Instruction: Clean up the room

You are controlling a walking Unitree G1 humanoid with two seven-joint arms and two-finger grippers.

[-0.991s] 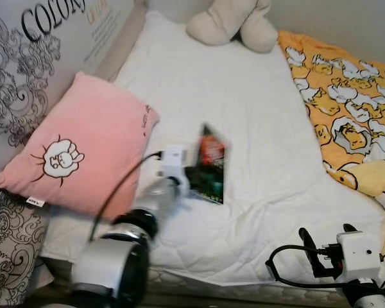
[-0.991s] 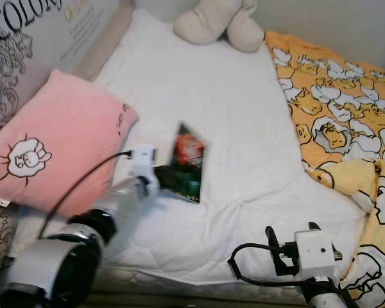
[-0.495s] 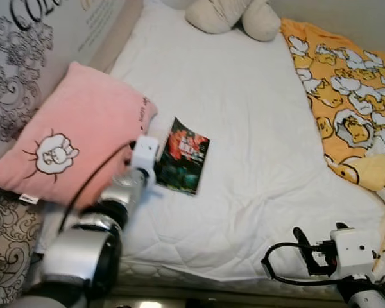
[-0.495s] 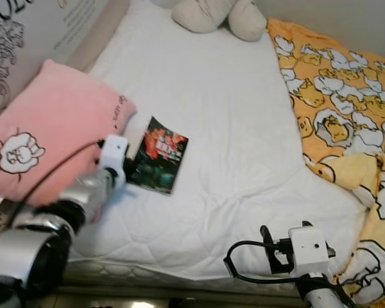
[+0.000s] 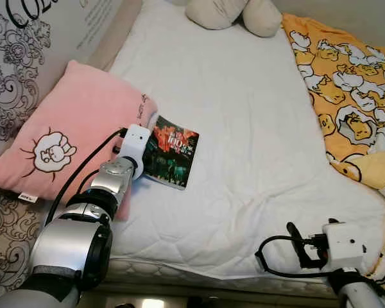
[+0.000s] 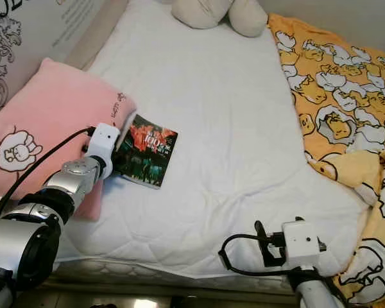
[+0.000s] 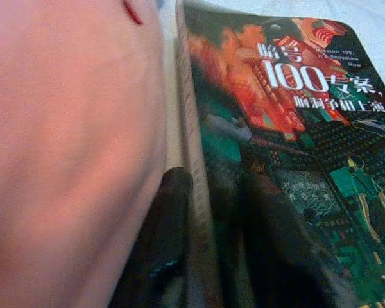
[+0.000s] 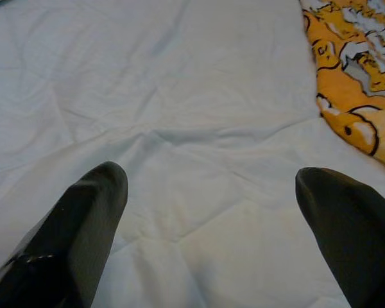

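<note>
With our left gripper (image 7: 208, 212) clenched on the book (image 5: 171, 151), we should lift it level off the bed (image 5: 244, 115), right gripper (image 8: 212, 212) spread wide.

The book (image 7: 289, 128) cover is showing a large white "100" among Chinese characters, with small English above reading "Mission 100" and "Showtime Now". On the headboard (image 5: 25, 58), at the upper left of the frame, large black letters are only partly showing.
</note>
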